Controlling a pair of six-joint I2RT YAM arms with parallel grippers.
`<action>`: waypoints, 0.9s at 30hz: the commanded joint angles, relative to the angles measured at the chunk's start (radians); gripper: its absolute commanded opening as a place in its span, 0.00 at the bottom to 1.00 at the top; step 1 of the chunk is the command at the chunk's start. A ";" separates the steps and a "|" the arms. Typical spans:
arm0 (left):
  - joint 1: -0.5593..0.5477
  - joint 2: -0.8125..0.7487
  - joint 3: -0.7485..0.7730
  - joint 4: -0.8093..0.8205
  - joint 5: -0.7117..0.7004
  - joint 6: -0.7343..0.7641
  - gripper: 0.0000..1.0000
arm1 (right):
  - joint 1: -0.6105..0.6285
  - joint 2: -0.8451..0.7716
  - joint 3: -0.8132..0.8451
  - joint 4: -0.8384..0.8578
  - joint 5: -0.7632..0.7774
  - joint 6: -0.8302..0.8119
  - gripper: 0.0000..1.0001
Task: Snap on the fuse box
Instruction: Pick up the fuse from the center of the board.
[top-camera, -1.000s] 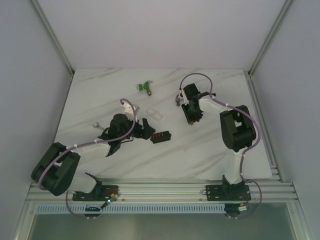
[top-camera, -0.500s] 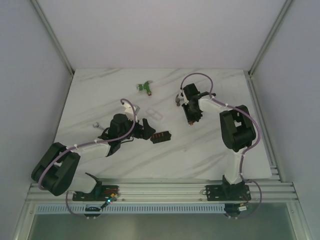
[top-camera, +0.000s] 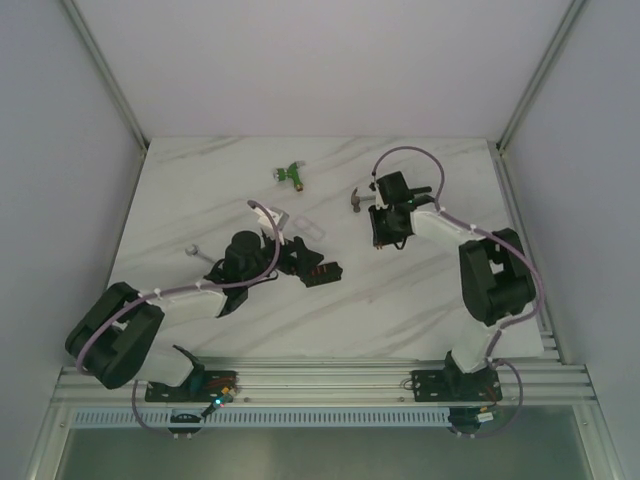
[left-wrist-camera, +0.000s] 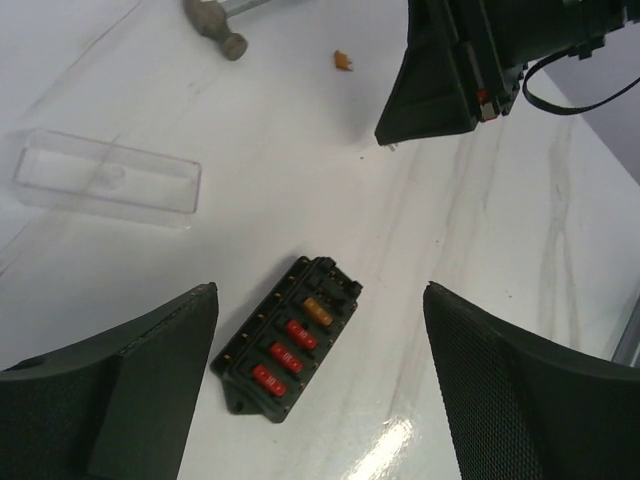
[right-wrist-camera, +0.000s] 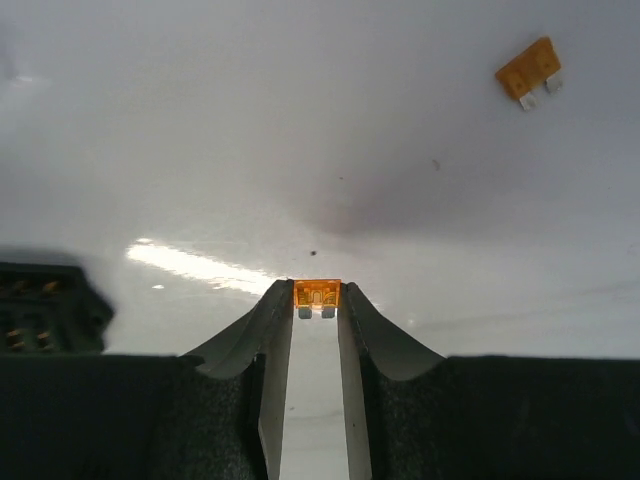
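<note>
Left gripper (left-wrist-camera: 320, 300) spread wide, held above fuse box (left-wrist-camera: 288, 340) lying flat on table (left-wrist-camera: 480, 200). Right gripper (right-wrist-camera: 318, 310) pinches orange fuse (right-wrist-camera: 317, 292). Suggest: steady box, align blades, press straight down.

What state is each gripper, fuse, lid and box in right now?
fuse box: uncovered, four fuses seated
clear lid: off, lying apart from box
left gripper: open, above the fuse box
right gripper: shut on orange fuse
loose fuse: lying free, ungripped
</note>
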 joint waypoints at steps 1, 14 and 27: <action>-0.041 0.062 0.030 0.122 -0.046 0.010 0.91 | 0.005 -0.116 -0.058 0.123 -0.066 0.087 0.17; -0.145 0.203 0.132 0.302 -0.154 -0.047 0.67 | 0.040 -0.373 -0.245 0.395 -0.139 0.343 0.18; -0.186 0.293 0.180 0.406 -0.202 -0.092 0.47 | 0.072 -0.450 -0.340 0.538 -0.145 0.487 0.18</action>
